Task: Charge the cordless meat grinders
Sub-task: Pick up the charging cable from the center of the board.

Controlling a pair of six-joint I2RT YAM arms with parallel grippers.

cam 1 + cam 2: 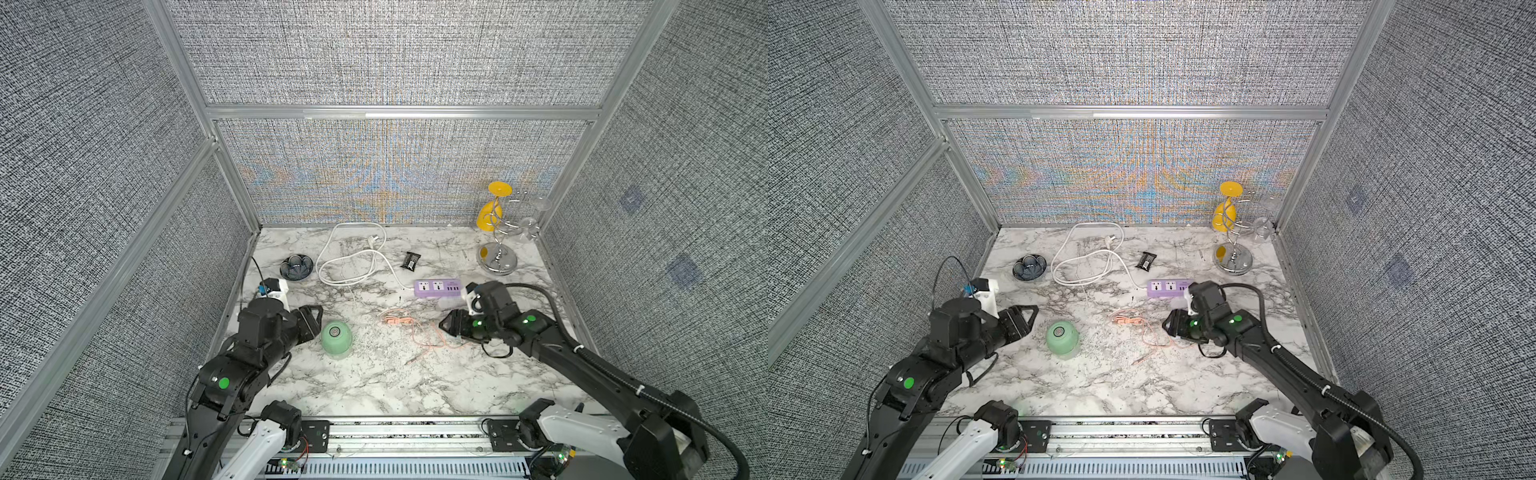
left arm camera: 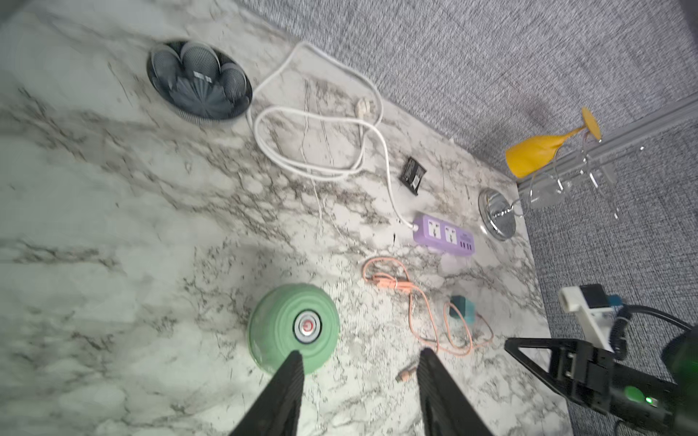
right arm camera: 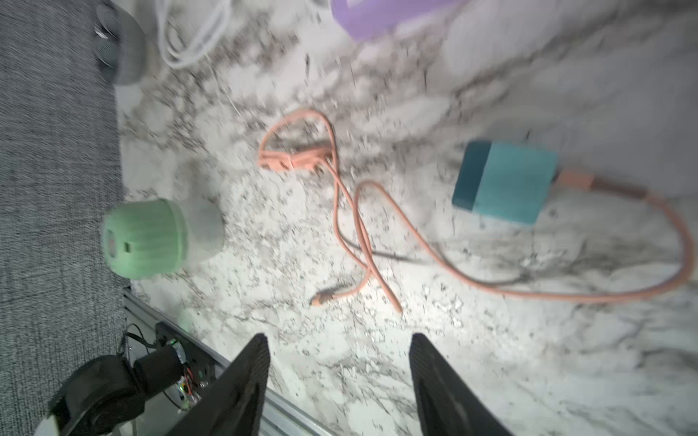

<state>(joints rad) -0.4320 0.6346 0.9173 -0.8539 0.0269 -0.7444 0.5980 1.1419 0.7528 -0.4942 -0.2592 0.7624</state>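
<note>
Standing upright, well apart from the purple power strip [image 1: 437, 287], the grinder [image 1: 336, 339] has the left gripper [image 2: 360, 353] just beside it, jaws parted and empty; a glancing finger could tip it. The right gripper [image 3: 338, 336], likewise parted and empty, hangs by the orange cable [image 1: 415, 332] near the strip, whose loops may snag.

Left gripper [image 2: 359, 355]: a green grinder [image 2: 292, 328] stands upright just beside one fingertip and blocks that side. Past the grinder the marble table [image 2: 113, 264] is bare and wide. On the gripper's other side an orange cable [image 2: 393, 285] sprawls in loose loops between the two tools, its free end close to the tips. Right gripper [image 3: 338, 338]: bare marble under the tips, then cable loops, with a teal charger [image 3: 510, 185] near and joined to the cable. A purple power strip [image 1: 437, 287] sits close beside it, toward the back wall. Well away from both are a white cord [image 2: 257, 128], a dark bowl [image 1: 296, 267] and a glass stand [image 1: 497, 259].
</note>
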